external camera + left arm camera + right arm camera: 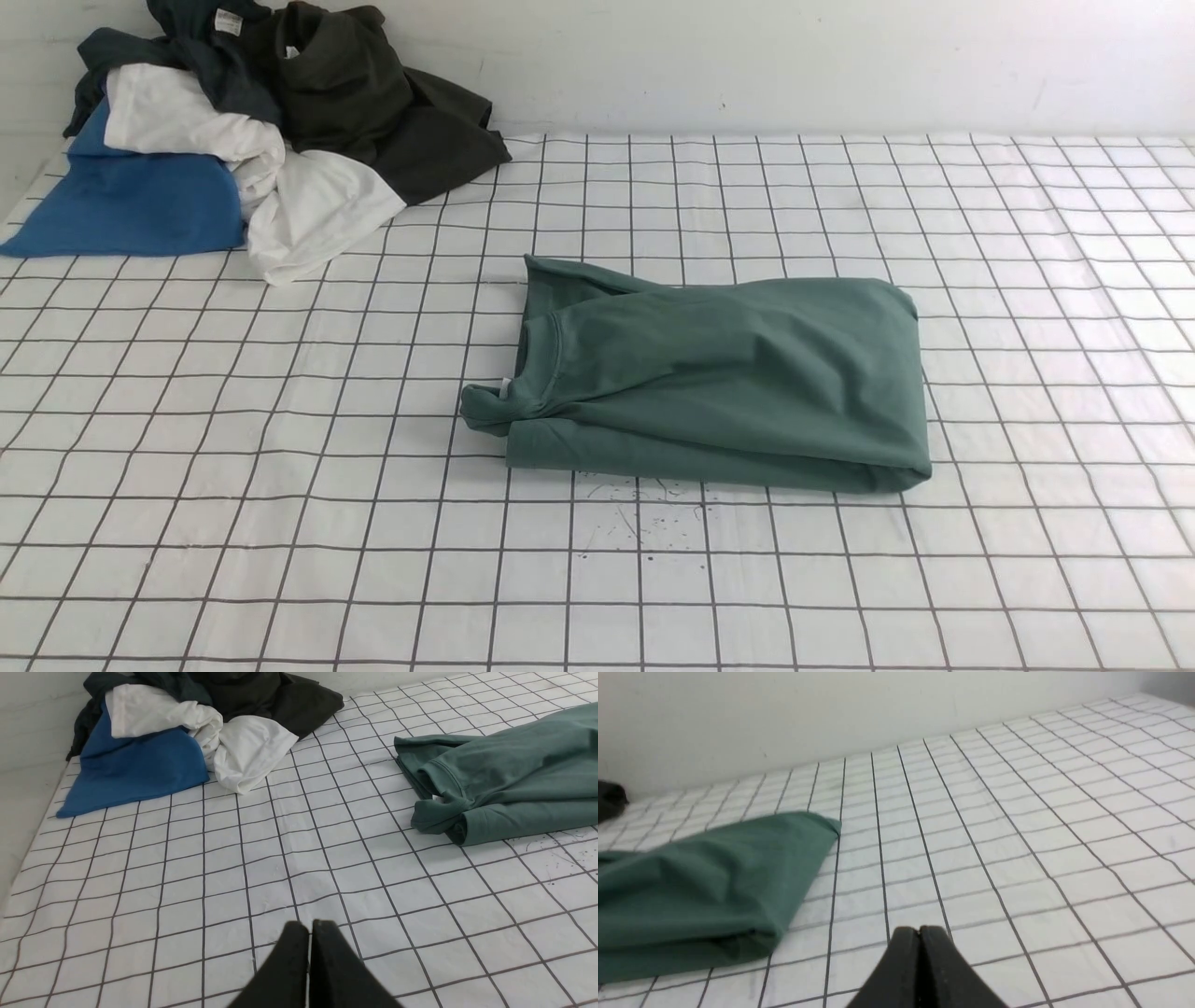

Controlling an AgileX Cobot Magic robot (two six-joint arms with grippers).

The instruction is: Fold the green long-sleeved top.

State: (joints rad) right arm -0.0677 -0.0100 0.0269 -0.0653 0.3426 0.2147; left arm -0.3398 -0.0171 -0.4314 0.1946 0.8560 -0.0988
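Note:
The green long-sleeved top [719, 378] lies folded into a compact rectangle in the middle of the checked table, its ribbed neck at the left end; its chest logo is hidden. It also shows in the left wrist view [504, 774] and the right wrist view [705, 886]. Neither arm shows in the front view. My left gripper [309, 926] is shut and empty above bare cloth, well apart from the top's neck end. My right gripper [920, 931] is shut and empty above bare cloth, apart from the top's other end.
A pile of clothes sits at the table's far left corner: a blue garment [131, 201], a white garment [280, 187], a dark olive-black garment [373, 103] and a dark teal garment with a white neck tag [210, 37]. A white wall [747, 56] backs the table. Small dark specks [644, 523] mark the cloth.

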